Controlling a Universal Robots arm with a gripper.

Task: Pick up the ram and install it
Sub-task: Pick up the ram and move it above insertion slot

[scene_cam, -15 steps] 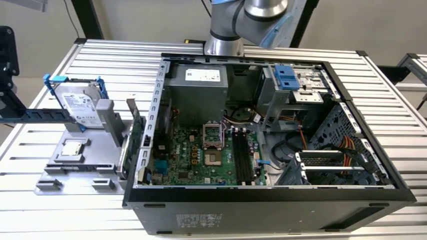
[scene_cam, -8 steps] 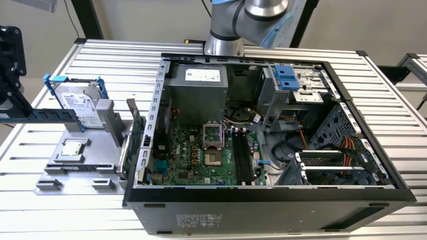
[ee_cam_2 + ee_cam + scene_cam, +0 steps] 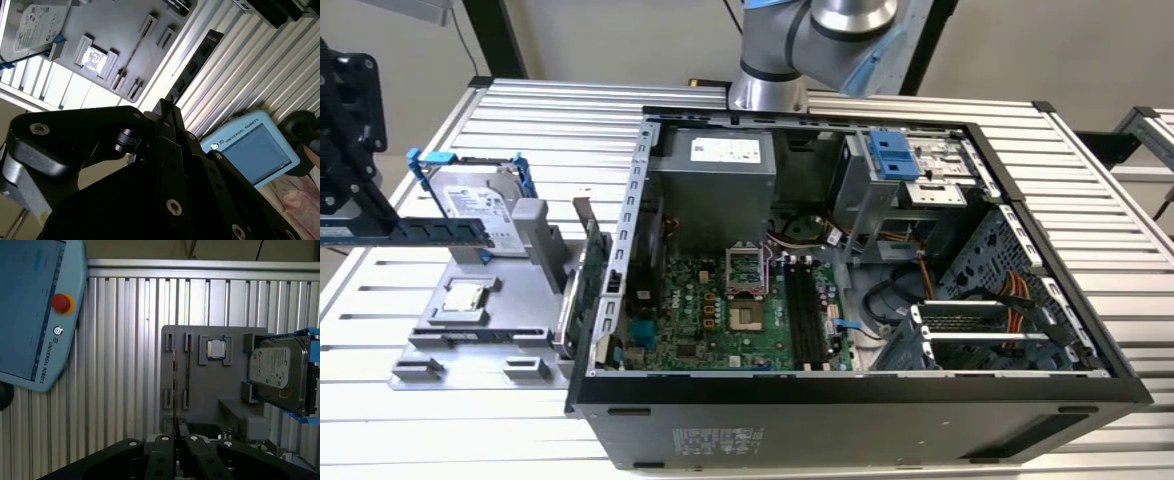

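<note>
The ram (image 3: 434, 232) is a thin blue stick with black chips. It hangs level above the grey fixture tray (image 3: 480, 335) at the exterior view's left. My black gripper (image 3: 358, 220) is shut on the middle of the stick. In the first wrist view the ram (image 3: 174, 385) shows edge-on as a thin line running out from between the fingertips of the gripper (image 3: 177, 429), over the tray (image 3: 225, 390). The second wrist view has the gripper (image 3: 167, 107) in front of the same tray (image 3: 115, 30).
The open computer case (image 3: 1067, 330) lies to the exterior view's right, with the motherboard's long black slots (image 3: 803, 318) inside. An upright green card (image 3: 594, 285) stands beside its wall. The tray carries a hard drive (image 3: 474, 195) and a processor (image 3: 464, 298). A teach pendant (image 3: 35, 310) lies nearby.
</note>
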